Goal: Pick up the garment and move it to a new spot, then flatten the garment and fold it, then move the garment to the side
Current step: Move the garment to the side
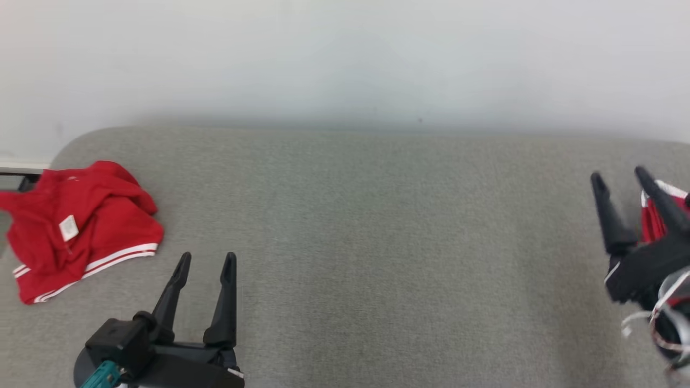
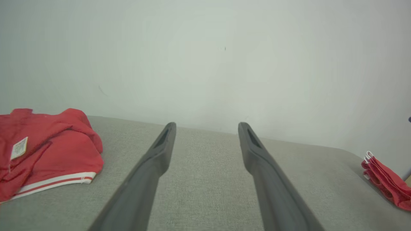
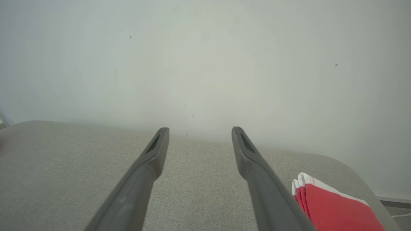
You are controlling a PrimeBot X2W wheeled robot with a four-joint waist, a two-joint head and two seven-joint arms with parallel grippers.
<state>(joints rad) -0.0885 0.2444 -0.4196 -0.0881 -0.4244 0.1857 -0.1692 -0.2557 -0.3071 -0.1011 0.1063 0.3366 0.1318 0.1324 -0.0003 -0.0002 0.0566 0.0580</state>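
The crumpled red garment (image 1: 81,226) is seen at about nine o'clock in the head view, lying in a loose heap at the left end of the grey fabric surface (image 1: 377,242), with part of it apparently hanging past that surface's edge. A white label (image 1: 68,227) is turned upward near its middle, and its white-striped hem (image 1: 121,254) is laid along the side nearest the robot. In the left wrist view the same heap (image 2: 48,150) is found at nine o'clock, label (image 2: 19,148) uppermost. The left gripper (image 1: 208,257) is placed at seven o'clock in the head view, just beside the hem but apart from it, its fingers spread wide with nothing between them (the gap (image 2: 208,125) is plainly seen from the wrist). At three o'clock a folded red garment (image 1: 652,226) is set at the right end of the surface, partly hidden behind the right gripper (image 1: 618,173), whose jaws are likewise parted and empty (image 3: 200,129). That folded piece (image 3: 334,208) is seen at five o'clock in the right wrist view. A white wall (image 1: 345,64) is seen behind the surface, at twelve o'clock.
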